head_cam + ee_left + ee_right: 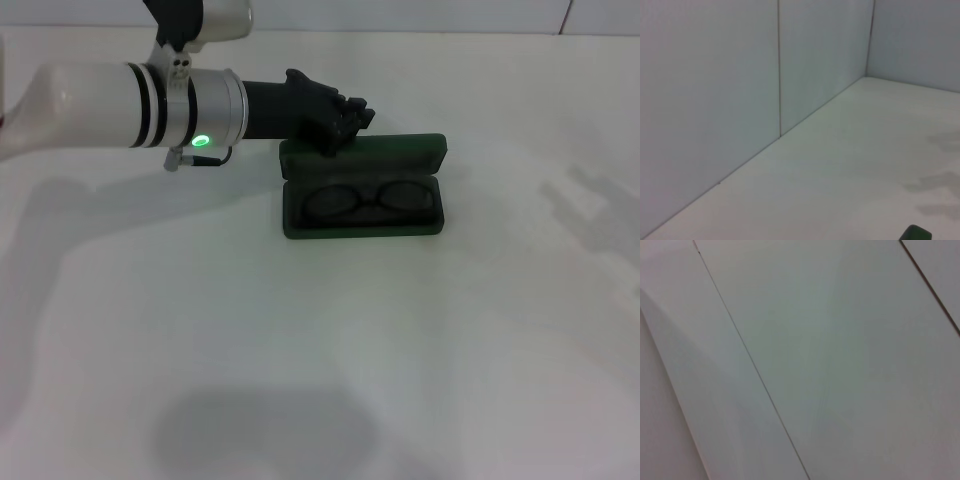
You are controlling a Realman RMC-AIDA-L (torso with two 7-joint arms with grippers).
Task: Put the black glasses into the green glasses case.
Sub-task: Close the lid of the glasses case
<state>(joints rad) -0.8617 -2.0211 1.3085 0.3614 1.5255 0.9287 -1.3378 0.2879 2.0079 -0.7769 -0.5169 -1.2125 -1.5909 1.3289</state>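
Observation:
The green glasses case (pixel 362 205) lies open on the white table in the head view, its lid (pixel 390 150) standing up along the far side. The black glasses (pixel 368 199) rest folded inside the case's lower half. My left gripper (pixel 340 122) reaches in from the left and sits at the left end of the raised lid, touching or just above its top edge. In the left wrist view only a small green corner of the case (pixel 915 233) shows. The right arm is out of sight.
The white table (pixel 320 340) spreads all around the case. White wall panels (pixel 715 100) stand at the table's far side, close behind the case and the left gripper.

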